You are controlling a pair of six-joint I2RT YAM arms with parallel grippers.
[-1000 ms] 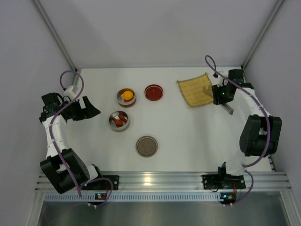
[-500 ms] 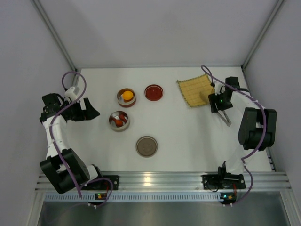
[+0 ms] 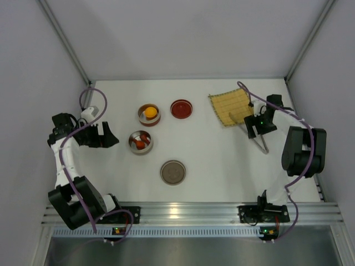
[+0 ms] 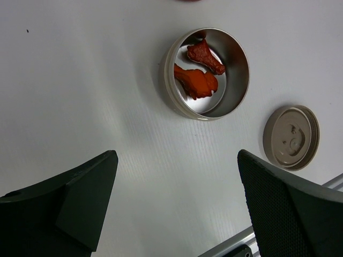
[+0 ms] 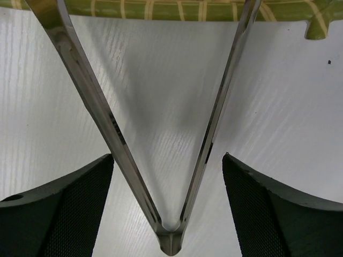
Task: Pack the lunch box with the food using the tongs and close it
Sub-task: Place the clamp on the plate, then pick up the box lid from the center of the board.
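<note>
Right fingers (image 5: 53, 214) wider (wrist-view tongs (image 5: 104, 115) between)

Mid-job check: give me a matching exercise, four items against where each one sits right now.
Items:
1 orange ball
2 red-brown pieces
3 tongs
4 grey lid

Places:
a in the near tin
b in the far tin
c flat on the table, nearest the arm bases
d on the table, between the fingers of the right gripper

Pairs: 1-b, 2-a, 3-d, 4-c
</note>
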